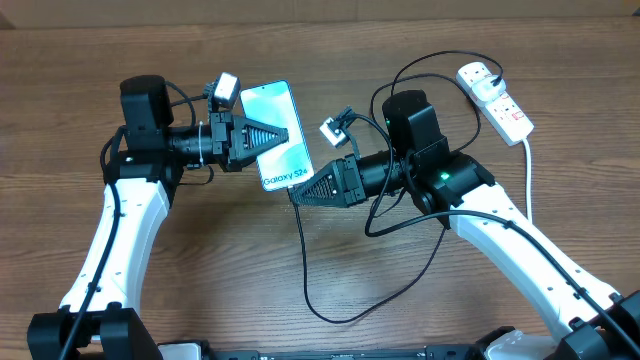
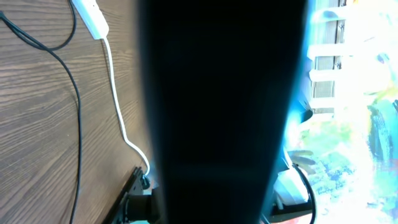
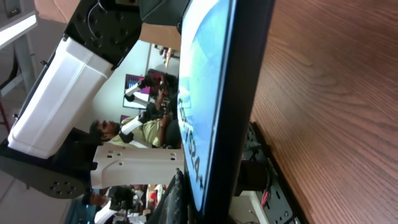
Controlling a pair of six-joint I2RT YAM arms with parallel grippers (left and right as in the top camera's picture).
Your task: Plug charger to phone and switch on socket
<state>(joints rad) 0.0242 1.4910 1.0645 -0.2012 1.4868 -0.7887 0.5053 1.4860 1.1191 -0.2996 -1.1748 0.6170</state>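
Left tool is clenching the phone from its side, apparently lifting it clear of the worktop, while the right tool, pinched shut, is seemingly pressing the charger tip toward its lower end. Slim, glassy and slippery, the phone is demanding a firm grip; the limp cable is handling best beside its connector.

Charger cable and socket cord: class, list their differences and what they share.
The charger cable is black and thin; the socket cord is white and thicker. The charger cable loops widely; the socket cord runs nearly straight. Both lie on the table.
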